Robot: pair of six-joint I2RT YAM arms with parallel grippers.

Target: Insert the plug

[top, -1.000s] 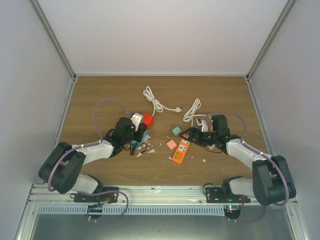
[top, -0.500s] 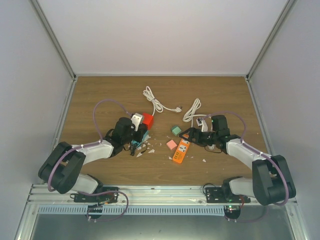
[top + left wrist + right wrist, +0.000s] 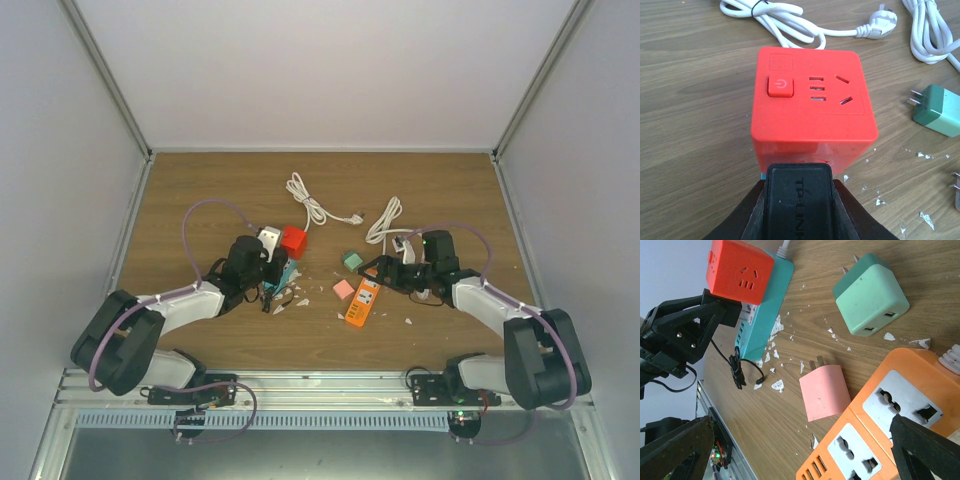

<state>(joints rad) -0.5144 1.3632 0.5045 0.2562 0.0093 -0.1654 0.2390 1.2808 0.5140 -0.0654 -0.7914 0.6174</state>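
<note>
Leftward drifts the left arm since a second ago, its elbow swinging out and the red cube socket [image 3: 812, 102] shifting slightly with it. The black plug [image 3: 799, 187], a block embossed TP-LINK, sits butted against the cube's near face, over the teal power strip [image 3: 762, 315]. It is clenched between the fingers of the left hand [image 3: 800, 215]. The left arm reaches forward, low over the surface [image 3: 690, 125]. The right arm bends inward, its right hand [image 3: 800, 440] spread wide and released, hovering above the orange power strip [image 3: 880, 405].
</note>
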